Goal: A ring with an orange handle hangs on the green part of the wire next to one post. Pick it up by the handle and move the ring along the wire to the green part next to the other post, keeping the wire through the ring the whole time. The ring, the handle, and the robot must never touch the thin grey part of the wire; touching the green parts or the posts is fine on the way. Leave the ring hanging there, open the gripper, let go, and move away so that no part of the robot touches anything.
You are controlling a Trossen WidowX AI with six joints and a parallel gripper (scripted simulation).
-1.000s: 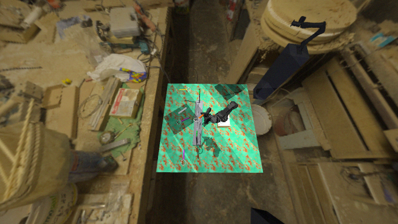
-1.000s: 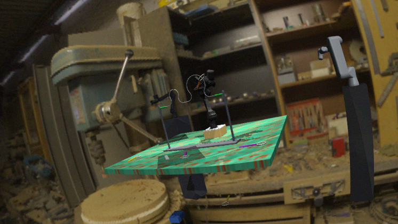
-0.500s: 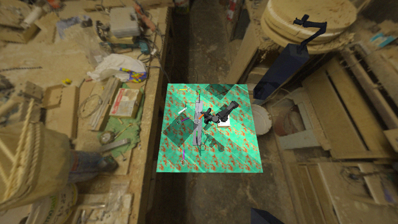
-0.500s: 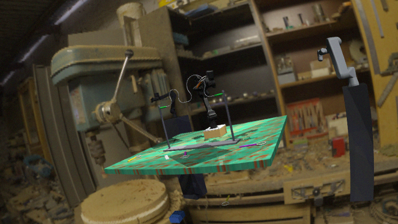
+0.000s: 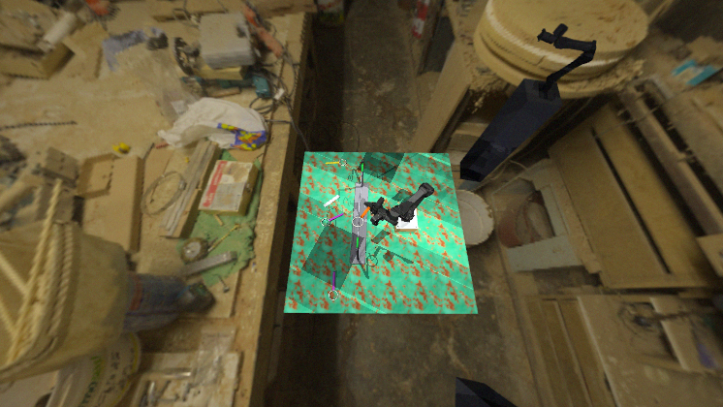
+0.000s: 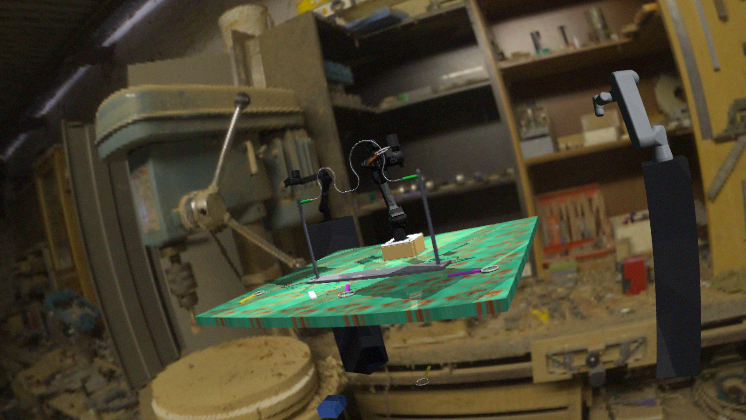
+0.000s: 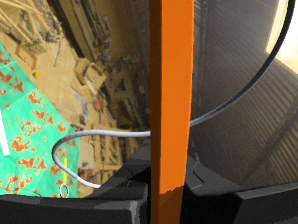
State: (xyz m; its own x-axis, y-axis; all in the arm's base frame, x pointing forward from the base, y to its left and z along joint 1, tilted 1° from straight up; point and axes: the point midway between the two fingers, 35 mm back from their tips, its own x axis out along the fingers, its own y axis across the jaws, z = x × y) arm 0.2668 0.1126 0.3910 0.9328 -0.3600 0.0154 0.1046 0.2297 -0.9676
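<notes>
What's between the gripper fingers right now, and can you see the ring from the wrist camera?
The orange handle stands clamped between the dark fingers, running up out of frame. Behind it, grey wire curves across. The ring is above the wrist view; the exterior view shows it high on the wire.
</notes>
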